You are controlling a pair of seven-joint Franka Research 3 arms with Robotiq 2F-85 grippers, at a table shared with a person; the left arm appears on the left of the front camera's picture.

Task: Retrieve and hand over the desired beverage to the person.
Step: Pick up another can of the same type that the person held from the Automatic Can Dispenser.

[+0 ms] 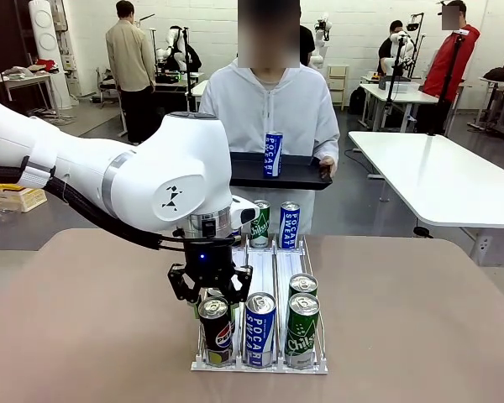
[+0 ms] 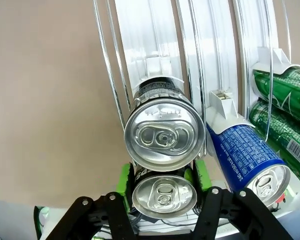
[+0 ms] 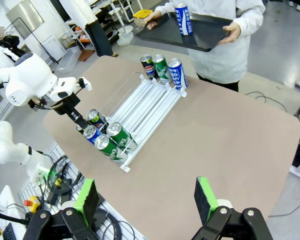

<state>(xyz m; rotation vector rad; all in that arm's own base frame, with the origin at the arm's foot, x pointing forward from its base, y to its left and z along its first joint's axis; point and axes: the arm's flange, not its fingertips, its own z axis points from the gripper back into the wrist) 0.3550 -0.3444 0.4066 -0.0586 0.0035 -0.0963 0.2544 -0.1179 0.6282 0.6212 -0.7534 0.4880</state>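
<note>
- You are seeing the left gripper (image 2: pixel 164 192) pinching the front Pepsi can (image 1: pixel 216 327) in the rack's (image 1: pixel 260 363) left lane.
- Your right gripper (image 3: pixel 147 202) is hanging spread above the table (image 3: pixel 230 140).
- Beyond, the person (image 1: pixel 269 109) is holding a tray (image 1: pixel 260 175) carrying a Pocari can (image 1: pixel 273 154).

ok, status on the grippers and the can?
Left gripper shut on the dark can, front of rack. Right gripper open, empty. Person's tray waiting, one blue can aboard.

My front camera faces the person (image 1: pixel 269 109) across the rack (image 1: pixel 260 363). My left wrist looks straight down, close. My right wrist hangs high, probably tilted; all share that rack.
</note>
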